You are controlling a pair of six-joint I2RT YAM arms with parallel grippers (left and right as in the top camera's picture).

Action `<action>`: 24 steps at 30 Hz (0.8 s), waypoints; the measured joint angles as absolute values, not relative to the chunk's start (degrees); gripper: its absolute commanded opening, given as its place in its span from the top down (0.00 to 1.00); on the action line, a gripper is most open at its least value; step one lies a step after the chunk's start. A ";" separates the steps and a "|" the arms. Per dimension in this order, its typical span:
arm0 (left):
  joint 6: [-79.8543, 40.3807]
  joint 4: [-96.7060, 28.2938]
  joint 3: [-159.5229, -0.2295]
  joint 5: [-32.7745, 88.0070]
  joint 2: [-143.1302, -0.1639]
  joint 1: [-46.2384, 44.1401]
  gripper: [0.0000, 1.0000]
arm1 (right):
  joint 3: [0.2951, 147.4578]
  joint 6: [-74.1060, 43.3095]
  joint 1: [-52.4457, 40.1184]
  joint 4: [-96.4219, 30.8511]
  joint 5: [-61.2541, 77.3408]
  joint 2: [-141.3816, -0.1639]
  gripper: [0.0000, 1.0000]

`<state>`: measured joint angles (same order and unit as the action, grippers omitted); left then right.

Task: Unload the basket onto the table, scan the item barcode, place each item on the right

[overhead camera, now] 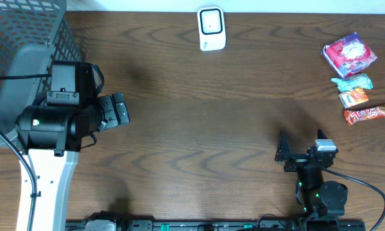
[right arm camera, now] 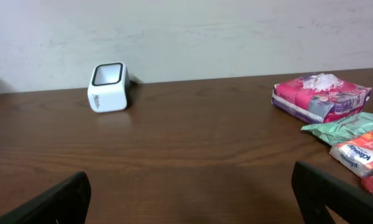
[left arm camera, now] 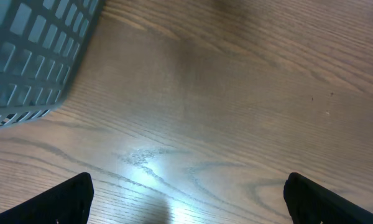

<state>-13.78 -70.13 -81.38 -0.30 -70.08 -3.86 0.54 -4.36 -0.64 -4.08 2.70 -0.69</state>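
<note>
Overhead, at the far edge of the dark brown wooden table, stands a white box-shaped barcode scanner. A pink snack packet, green pouch, orange packet and red bar lie well right of it, and a grey mesh basket far left.

Left wrist: the left gripper gapes wide over bare wood, holding nothing.

Right wrist: the right gripper, equally wide and empty, faces the scanner. The orange packet's lettering looks like "Kleenex". A pale wall rises behind.

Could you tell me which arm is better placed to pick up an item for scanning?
The right. The right gripper, open, sits near the snack packets on that side, and its camera shows them and the scanner ahead. The left gripper is far off beside the basket.
</note>
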 measured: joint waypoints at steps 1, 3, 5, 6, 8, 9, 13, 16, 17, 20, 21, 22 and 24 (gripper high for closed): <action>-13.78 -70.13 -81.38 -0.32 -70.08 -3.86 0.02 | 0.54 -4.29 -0.64 -4.08 2.70 -0.69 0.01; -13.78 -70.13 -81.38 -0.32 -70.08 -3.86 0.02 | 0.54 -4.12 -0.64 -4.08 2.70 -0.69 0.01; -13.78 -70.13 -81.38 -0.30 -70.08 -3.86 0.02 | 0.54 -3.88 -0.64 -4.08 2.68 -0.69 0.01; -13.78 -70.13 -81.38 -0.32 -70.08 -3.86 0.02 | 0.54 -3.79 -0.64 -4.10 2.68 -0.69 0.01; -13.78 -70.13 -81.38 -0.30 -70.08 -3.86 0.02 | 0.54 -3.66 -0.64 -4.16 2.55 -0.69 0.01; -13.78 -70.13 -81.38 -0.30 -70.08 -3.86 0.02 | 0.54 -3.60 -0.64 -4.19 2.52 -0.69 0.01; -13.78 -70.13 -81.38 -0.32 -70.08 -3.86 0.02 | 0.54 -3.57 -0.64 -4.21 2.50 -0.69 0.01; -13.78 -70.13 -81.38 -0.30 -70.08 -3.86 0.02 | 0.54 -3.57 -0.64 -4.21 2.50 -0.69 0.01; -13.78 -70.13 -81.38 -0.30 -70.08 -3.86 0.02 | 0.54 -3.57 -0.64 -4.21 2.50 -0.69 0.01; -13.78 -70.13 -81.38 -0.30 -70.08 -3.86 0.02 | 0.54 -3.57 -0.64 -4.21 2.50 -0.69 0.01; -13.78 -70.13 -81.38 -0.30 -70.08 -3.86 0.02 | 0.54 -3.57 -0.64 -4.21 2.50 -0.69 0.01; -13.78 -70.13 -81.38 -0.30 -70.08 -3.86 0.02 | 0.54 -3.57 -0.64 -4.19 2.50 -0.69 0.01; -13.78 -70.13 -81.38 -0.30 -70.08 -3.86 0.02 | 0.54 -3.57 -0.64 -4.19 2.50 -0.69 0.01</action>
<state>-13.78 -70.13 -81.38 -0.30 -70.08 -3.86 0.54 -3.57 -0.64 -4.19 2.50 -0.69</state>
